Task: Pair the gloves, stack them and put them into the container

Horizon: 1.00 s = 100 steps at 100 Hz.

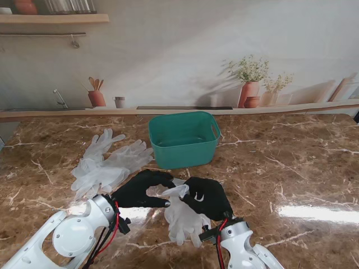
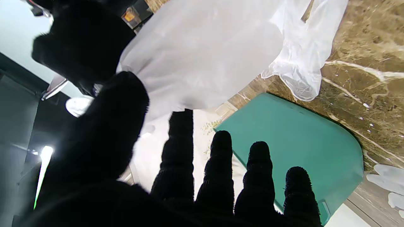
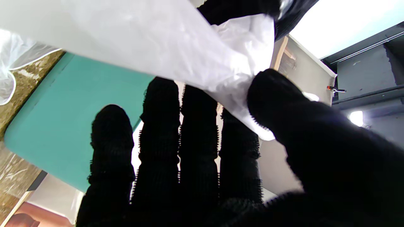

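A translucent white glove (image 1: 183, 217) hangs between my two black-covered hands, its fingers drooping onto the marble nearer to me. My left hand (image 1: 139, 189) is open beside its cuff, and the glove (image 2: 205, 53) fills that wrist view. My right hand (image 1: 208, 197) grips the same cuff, thumb (image 3: 277, 101) pressing the glove (image 3: 142, 41) against its fingers. A loose pile of white gloves (image 1: 106, 162) lies on the table to the left. The teal container (image 1: 184, 138) stands farther from me, just beyond both hands, with nothing visible inside.
The brown marble table (image 1: 291, 168) stretches to the right of the container. A ledge with printed plant pots (image 1: 249, 92) backs the table's far edge. The container (image 2: 293, 138) (image 3: 69, 119) shows behind the fingers in both wrist views.
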Available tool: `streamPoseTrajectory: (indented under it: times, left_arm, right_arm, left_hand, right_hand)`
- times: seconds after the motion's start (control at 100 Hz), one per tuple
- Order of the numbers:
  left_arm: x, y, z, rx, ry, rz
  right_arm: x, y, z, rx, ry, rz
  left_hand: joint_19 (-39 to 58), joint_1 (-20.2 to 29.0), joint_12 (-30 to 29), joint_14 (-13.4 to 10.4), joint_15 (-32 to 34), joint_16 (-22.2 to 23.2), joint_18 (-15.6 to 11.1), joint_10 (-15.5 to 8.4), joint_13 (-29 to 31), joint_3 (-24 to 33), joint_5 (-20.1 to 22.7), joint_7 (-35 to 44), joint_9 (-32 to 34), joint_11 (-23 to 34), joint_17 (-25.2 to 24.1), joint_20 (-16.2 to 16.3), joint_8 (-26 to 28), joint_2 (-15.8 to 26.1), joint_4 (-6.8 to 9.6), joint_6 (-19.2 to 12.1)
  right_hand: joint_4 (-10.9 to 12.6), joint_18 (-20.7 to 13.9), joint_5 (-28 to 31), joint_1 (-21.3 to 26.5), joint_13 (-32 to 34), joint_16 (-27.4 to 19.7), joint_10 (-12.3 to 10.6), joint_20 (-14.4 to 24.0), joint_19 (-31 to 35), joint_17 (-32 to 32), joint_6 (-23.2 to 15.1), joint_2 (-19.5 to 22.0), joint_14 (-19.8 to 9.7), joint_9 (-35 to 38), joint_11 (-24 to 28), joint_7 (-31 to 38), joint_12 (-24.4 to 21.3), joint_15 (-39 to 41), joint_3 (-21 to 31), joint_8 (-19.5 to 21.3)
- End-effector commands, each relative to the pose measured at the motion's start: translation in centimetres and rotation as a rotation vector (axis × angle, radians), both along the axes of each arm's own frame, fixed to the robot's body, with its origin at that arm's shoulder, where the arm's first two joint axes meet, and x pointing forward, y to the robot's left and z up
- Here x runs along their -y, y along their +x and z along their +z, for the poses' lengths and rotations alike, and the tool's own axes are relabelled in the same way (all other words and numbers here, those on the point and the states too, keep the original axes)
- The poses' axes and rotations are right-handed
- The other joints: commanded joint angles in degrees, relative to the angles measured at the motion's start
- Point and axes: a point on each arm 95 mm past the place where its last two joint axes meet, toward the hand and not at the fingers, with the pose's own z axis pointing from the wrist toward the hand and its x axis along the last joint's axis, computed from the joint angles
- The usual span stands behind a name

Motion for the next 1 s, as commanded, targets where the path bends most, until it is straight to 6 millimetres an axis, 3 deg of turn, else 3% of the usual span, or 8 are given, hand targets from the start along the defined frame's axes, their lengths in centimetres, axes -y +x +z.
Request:
streamPoseTrajectory:
  times: [0.0,0.24,0.33,0.56,0.69,0.73,0.8,0.99]
  left_arm:
    - [0.8,-0.3,-0.6,-0.015,-0.029,0.001]
    - [1.5,-0.4,-0.5,-0.025,-0.133,0.026]
    - [1.6,-0.5,-0.2,-0.024,-0.131,0.029]
    - [1.8,-0.3,0.2,0.008,-0.122,0.062]
    - [1.7,-0.3,0.4,0.014,-0.119,0.067]
    - [1.6,-0.4,0.5,0.017,-0.120,0.071]
    - [1.5,-0.5,0.7,0.027,-0.117,0.076]
    - [1.3,-1.5,1.8,0.060,-0.105,0.043]
  right_arm:
    - [-0.1,-0.4,-0.4,-0.027,0.009,0.027]
    - [0.5,-0.2,-0.7,-0.082,0.002,0.001]
    - [0.9,-0.2,-0.8,-0.109,0.000,-0.001]
    - [1.5,-0.5,-0.9,-0.159,-0.047,0.025]
    - [1.6,-0.5,-0.8,-0.135,-0.076,-0.024]
    - [1.6,-0.5,-0.7,-0.127,-0.069,-0.043]
    - [1.7,-0.4,-0.4,-0.110,-0.055,-0.058]
    - [2.3,-0.9,0.6,-0.050,-0.079,0.003]
  left_hand:
    - [-0.8,10.3,1.1,-2.0,0.8,1.6,-2.7,-0.4,0.6,-16.2,3.4,8.8,2.7,1.6,-0.5,3.5,3.0,5.3,1.44,-6.5]
    - [2.1,8.1,4.8,-2.2,5.7,4.9,-4.3,-3.5,8.5,-2.5,5.1,16.2,18.2,5.4,-0.4,9.6,24.2,9.7,-0.10,-8.6]
    - [5.1,6.8,6.3,-1.2,9.4,6.9,-3.7,-2.3,14.6,0.1,3.4,16.7,27.0,8.1,1.2,11.1,28.9,9.5,-0.58,-7.9]
    - [21.3,3.1,8.3,0.8,16.4,9.8,-0.5,-0.5,23.7,7.1,4.8,17.7,38.0,12.1,1.7,8.4,27.1,6.4,-1.99,-6.1]
    - [25.2,3.1,9.4,1.4,17.5,10.3,0.1,-0.2,23.6,7.5,5.2,17.9,38.1,12.9,1.0,3.5,25.3,6.1,-2.25,-6.3]
    - [25.5,3.4,10.3,1.8,18.3,10.9,0.5,-0.2,23.6,7.2,5.9,17.6,37.8,13.9,0.9,3.2,23.9,5.8,-2.31,-6.4]
    - [27.3,5.1,13.1,2.4,20.1,12.9,1.5,0.2,24.5,4.2,8.3,18.1,38.2,16.3,0.7,3.0,18.2,4.2,-2.92,-6.4]
    - [31.9,6.1,17.2,2.6,24.5,15.8,4.0,0.2,29.5,3.2,14.8,19.6,43.6,20.6,2.8,1.8,3.6,-0.8,-3.23,-4.9]
  right_hand:
    - [0.2,-1.1,2.6,1.7,2.3,1.2,-0.7,-0.5,2.2,0.5,-3.0,0.2,-0.7,1.9,0.7,0.5,0.6,1.1,4.0,0.5]
    - [0.3,-0.9,-3.3,-3.4,-0.1,-2.3,0.4,-2.3,-1.9,-1.2,2.1,-1.6,-0.1,-1.5,-5.3,-3.9,-5.8,-6.5,-1.8,-16.5]
    - [6.8,-0.6,-1.6,-10.6,-2.0,-4.4,0.8,-2.5,-4.8,-2.6,6.1,1.8,0.5,-5.0,-7.6,-24.2,-11.4,-11.6,-9.5,-6.3]
    - [9.9,0.0,-7.5,-16.6,-3.6,-5.7,0.2,-2.8,-9.2,-3.7,7.4,5.6,1.0,-10.7,-11.3,-30.0,-14.0,-17.5,-25.6,-6.4]
    - [9.8,0.2,-0.8,-1.7,0.1,-4.5,-0.2,-1.6,-5.9,-1.3,4.4,4.0,0.3,-3.9,-6.9,-22.5,-12.4,-13.6,-31.1,-3.1]
    - [9.4,0.3,-0.8,7.4,1.3,-4.1,-0.5,-1.7,-4.5,-0.9,1.1,5.5,0.3,-1.3,-5.3,-8.1,-11.8,-11.6,-37.9,-12.9]
    - [0.2,0.1,1.6,1.4,2.6,-2.8,-0.4,-1.1,-1.8,-0.4,-1.5,2.2,0.4,2.4,-3.3,2.7,-6.9,-7.4,-8.2,-14.1]
    - [-1.0,0.1,1.7,-0.1,3.8,-0.2,0.9,0.6,2.4,0.9,-0.9,5.0,1.1,3.4,-0.8,2.5,-4.1,-1.7,-4.2,-5.1]
